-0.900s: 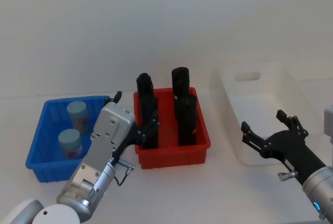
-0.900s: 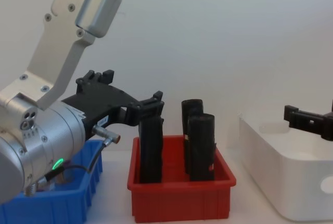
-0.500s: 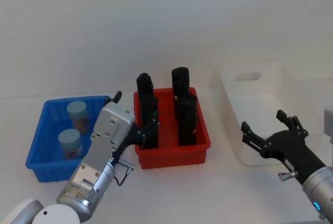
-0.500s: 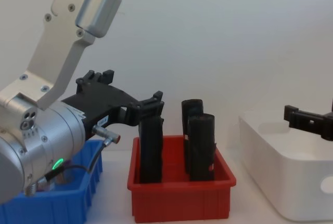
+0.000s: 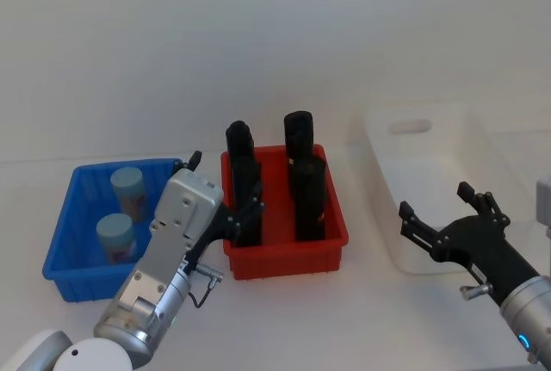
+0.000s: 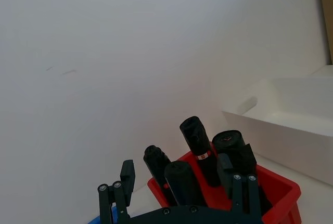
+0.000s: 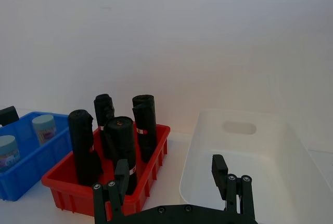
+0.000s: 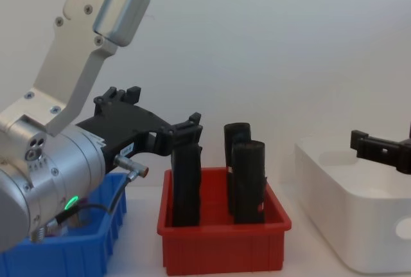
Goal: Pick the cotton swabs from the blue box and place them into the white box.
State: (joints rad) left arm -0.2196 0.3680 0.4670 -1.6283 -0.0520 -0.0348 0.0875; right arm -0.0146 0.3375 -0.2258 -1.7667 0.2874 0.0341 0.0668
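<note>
Bearing the blue box (image 5: 77,283): white table (image 5: 362,306), bare wall (image 5: 258,35) behind.

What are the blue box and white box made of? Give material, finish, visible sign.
Blue box: likely moulded plastic, slight sheen; ribbed walls, even colour.
White box: likely smooth plastic, matte; rounded corners, moulded handle hole.

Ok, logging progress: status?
Left claw, right claw open, empty. Two clear blue-lidded cotton swab jars in ribbed blue bin. Smooth white tub empty. Red plastic bin between.

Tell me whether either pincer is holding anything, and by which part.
Nothing is held: left pincer and right pincer are both open; cotton swabs sit in the blue box.
</note>
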